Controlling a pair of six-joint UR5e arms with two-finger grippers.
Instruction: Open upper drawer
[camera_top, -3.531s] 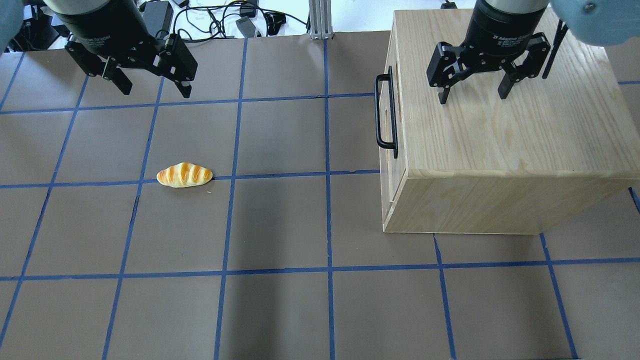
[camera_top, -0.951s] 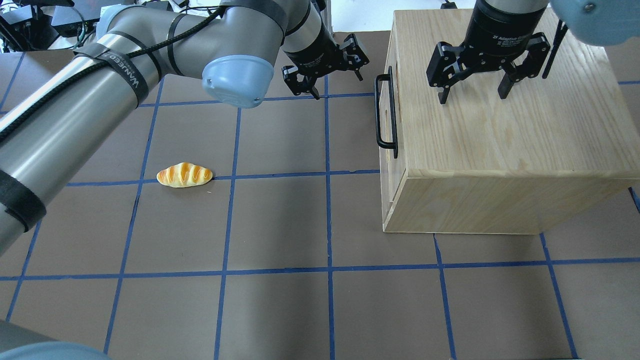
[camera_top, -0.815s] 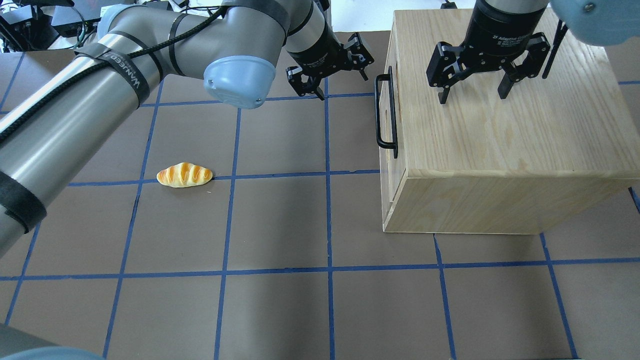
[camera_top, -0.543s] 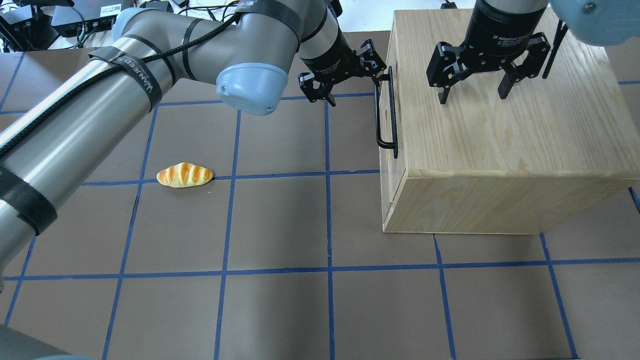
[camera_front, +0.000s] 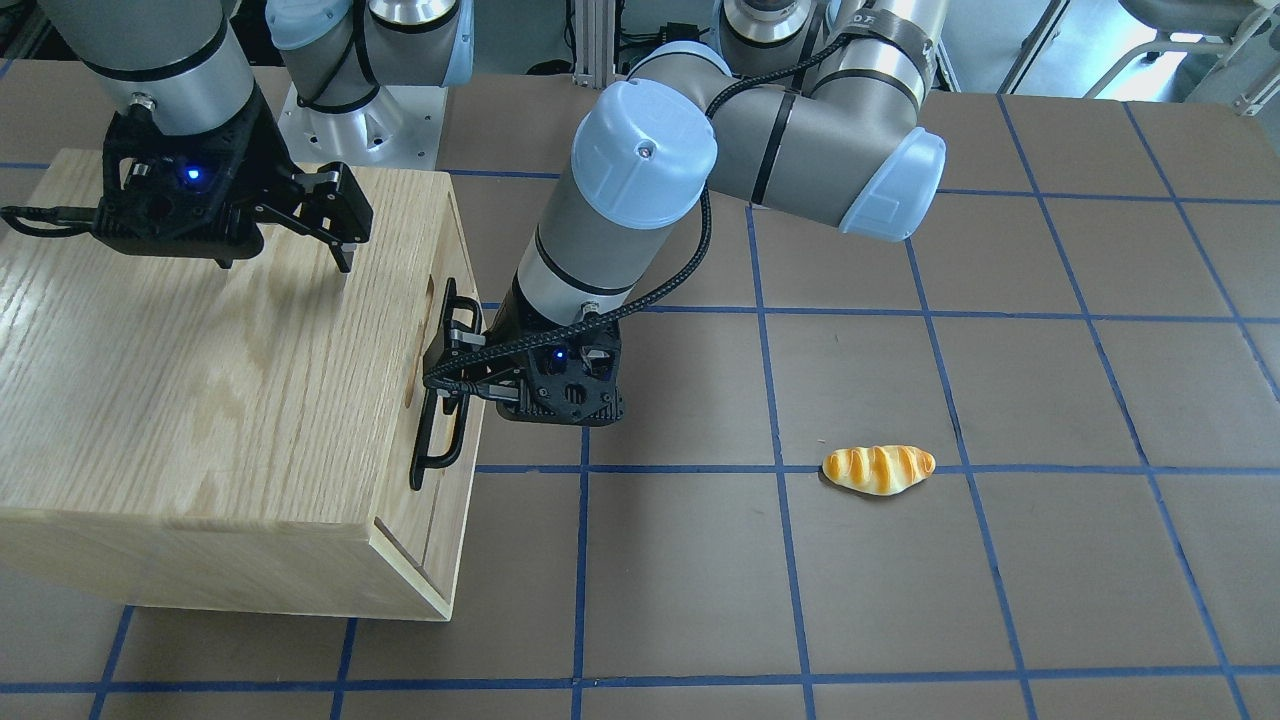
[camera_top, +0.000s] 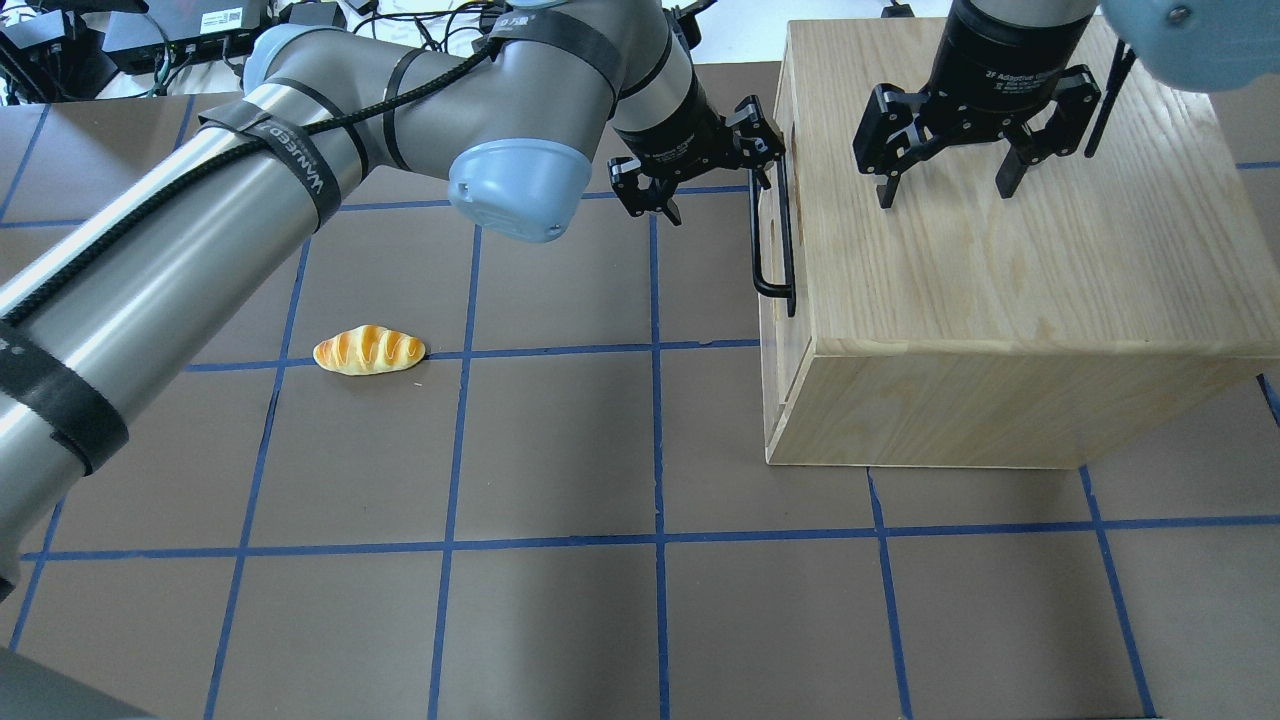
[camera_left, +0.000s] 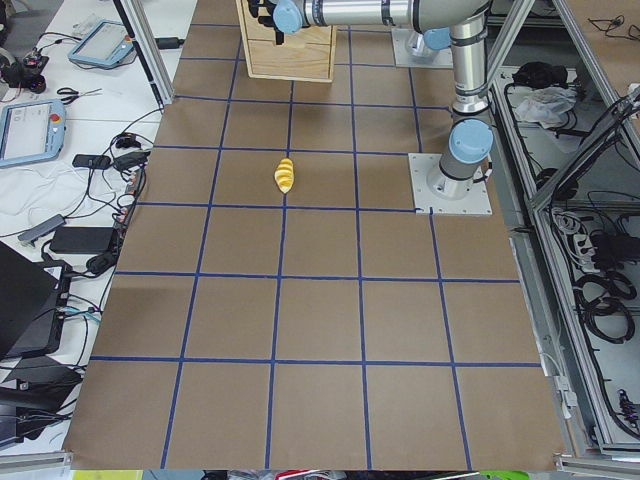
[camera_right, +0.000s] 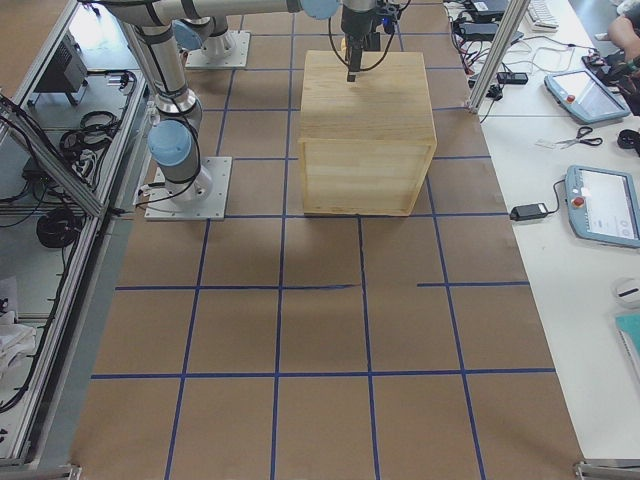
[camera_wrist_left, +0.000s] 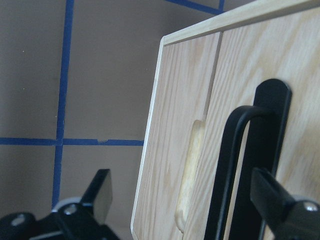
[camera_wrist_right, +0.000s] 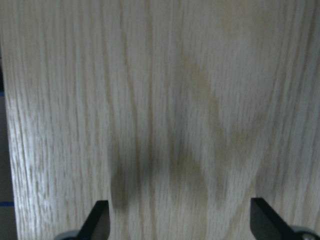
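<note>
Oak all over: the cabinet (camera_top: 1000, 250) sits at the far right of the surface (camera_top: 560, 450), its front facing left. The upper drawer (camera_wrist_left: 300, 65) looks fully shut, flush with the body. Its black handle (camera_top: 757, 240) sticks out along the top of that front.

The left gripper (camera_top: 712, 190) is spread wide at the far end of the handle. From its wrist camera the bar lies close to one finger (camera_wrist_left: 272, 197) instead of midway between the two. The right gripper (camera_top: 947, 190), also spread wide, hangs over the cabinet top and seems not to press on it.

My worry is the line-up. If the jaws close here, one finger may strike the handle's mount or the drawer front and miss the bar. A grip this far along could also pull the drawer crooked and jam it. With nothing bracing it, the cabinet may slide left. A bread roll (camera_top: 369, 350) lies well apart, left.
</note>
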